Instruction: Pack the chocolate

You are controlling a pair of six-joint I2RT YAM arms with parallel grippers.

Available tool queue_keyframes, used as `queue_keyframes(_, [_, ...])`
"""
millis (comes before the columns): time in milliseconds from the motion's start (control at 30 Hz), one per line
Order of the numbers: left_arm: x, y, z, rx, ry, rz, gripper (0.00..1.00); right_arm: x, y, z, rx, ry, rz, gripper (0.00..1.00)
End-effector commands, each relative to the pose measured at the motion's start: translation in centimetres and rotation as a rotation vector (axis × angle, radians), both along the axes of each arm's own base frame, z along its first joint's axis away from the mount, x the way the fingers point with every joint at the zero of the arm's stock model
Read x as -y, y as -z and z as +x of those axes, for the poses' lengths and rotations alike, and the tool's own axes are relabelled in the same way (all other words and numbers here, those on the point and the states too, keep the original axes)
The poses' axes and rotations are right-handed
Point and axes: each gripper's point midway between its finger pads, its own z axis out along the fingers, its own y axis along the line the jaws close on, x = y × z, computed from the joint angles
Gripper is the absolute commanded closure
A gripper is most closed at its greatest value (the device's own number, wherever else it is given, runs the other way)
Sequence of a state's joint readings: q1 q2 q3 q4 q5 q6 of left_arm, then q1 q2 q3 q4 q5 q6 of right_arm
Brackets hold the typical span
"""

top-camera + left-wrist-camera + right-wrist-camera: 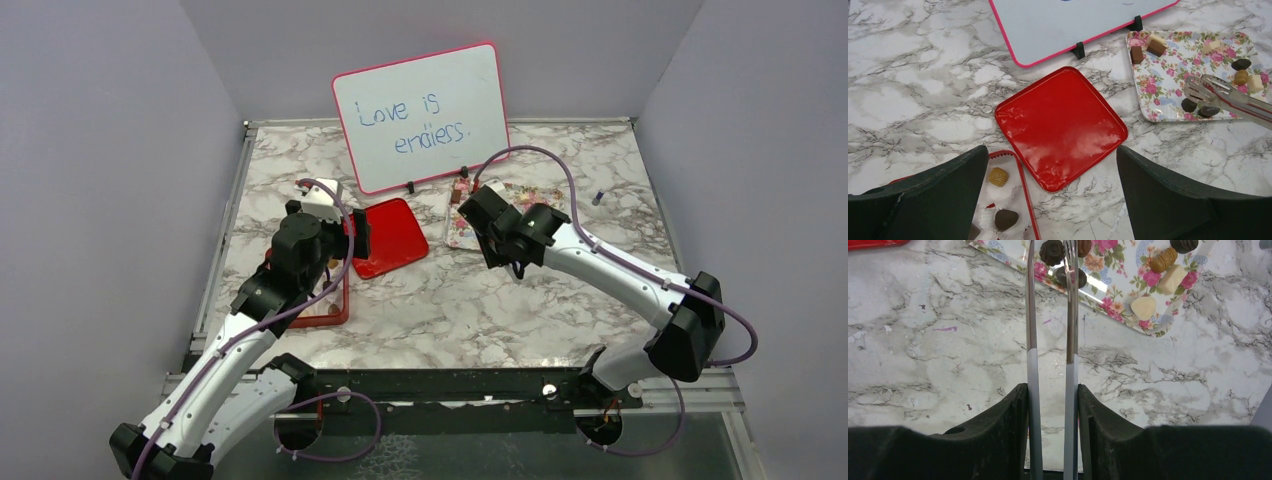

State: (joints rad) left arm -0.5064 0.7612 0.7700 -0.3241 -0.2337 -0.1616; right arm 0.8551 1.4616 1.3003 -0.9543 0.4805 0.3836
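right fingers (998, 440) clamp tongs (1031, 315) (tips at chocolate (1052, 251)), arm (600, 255) stretched toward tray (1113, 270)

A robotics lab test cell is shown. The marble-patterned table (450, 300) is boxed in on three sides by plain grey-lilac walls (100, 150), and its near edge is framed with metal rail (450, 385). Two white-and-black robot arms, the left arm (240, 350) and the right arm (620, 265), are bolted there side by side, and purple cables (560, 165) are looped along them. The left gripper (1052, 150) and the right gripper (1051, 387) are each seen from a wrist-mounted camera. A hand-lettered whiteboard (420, 115) is propped at the back of the table.
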Motion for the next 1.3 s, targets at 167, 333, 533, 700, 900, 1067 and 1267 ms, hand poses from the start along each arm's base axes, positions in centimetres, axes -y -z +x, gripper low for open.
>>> queue_keyframes(167, [0.3, -0.5, -0.3, 0.026, 0.029, -0.002, 0.01, 0.6, 0.3, -0.6, -0.027, 0.016, 0.02, 0.59])
queue_keyframes(333, [0.2, -0.6, -0.4, 0.031, 0.028, -0.003, 0.01, 0.7, 1.0, -0.8, -0.045, 0.01, 0.008, 0.59])
queue_keyframes(533, [0.3, -0.8, -0.4, 0.034, 0.03, -0.006, 0.01, 0.8, 1.7, -0.6, -0.056, 0.012, -0.014, 0.59])
queue_keyframes(700, [0.2, -1.2, -0.5, 0.047, 0.026, -0.014, 0.01, 0.9, 2.4, -0.5, -0.069, 0.008, -0.029, 0.59])
queue_keyframes(900, [0.0, -1.4, -0.4, 0.053, 0.021, -0.011, 0.01, 0.9, 2.9, -0.2, -0.077, 0.006, -0.05, 0.59])
queue_keyframes(1067, [0.0, -1.7, -0.5, 0.06, 0.023, -0.014, 0.01, 1.4, 3.1, 0.0, -0.087, 0.024, -0.102, 0.59])
queue_keyframes(1267, [0.1, -3.1, -0.5, 0.087, 0.023, -0.032, 0.01, 1.3, 2.8, 0.0, -0.096, 0.016, -0.105, 0.62])
